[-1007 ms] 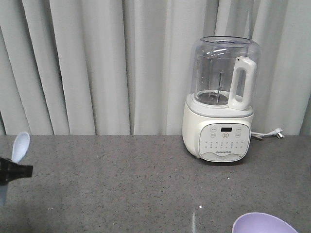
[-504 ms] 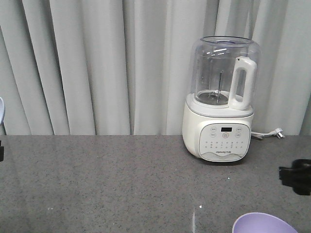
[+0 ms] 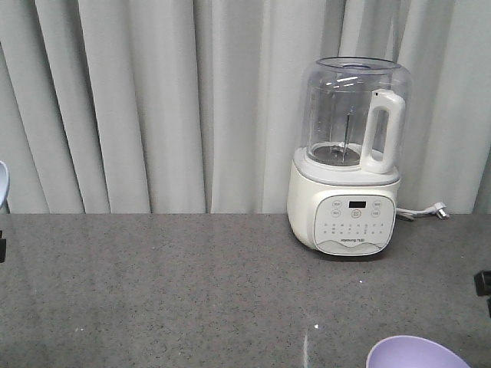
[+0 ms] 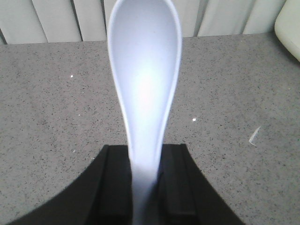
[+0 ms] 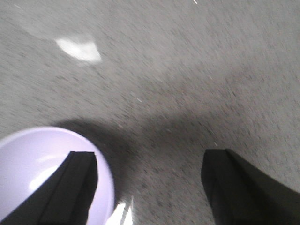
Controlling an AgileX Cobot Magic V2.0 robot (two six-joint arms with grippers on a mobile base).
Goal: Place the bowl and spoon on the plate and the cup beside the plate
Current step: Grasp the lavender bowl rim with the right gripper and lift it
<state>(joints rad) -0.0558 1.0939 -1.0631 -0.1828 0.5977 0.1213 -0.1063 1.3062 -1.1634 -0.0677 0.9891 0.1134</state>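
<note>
Your left end effector (image 4: 145, 187), gripping the spoon (image 4: 144, 70), has drawn leftward, while your right end effector (image 5: 150, 183), fingers apart, has neared the bowl (image 5: 42, 164), likely your next pickup.

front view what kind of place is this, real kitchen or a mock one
Likely a mock kitchen counter: a speckled grey countertop, a white blender with its plug lying loose, and a curtain as backdrop rather than a wall. The left claw holds a spoon.
</note>
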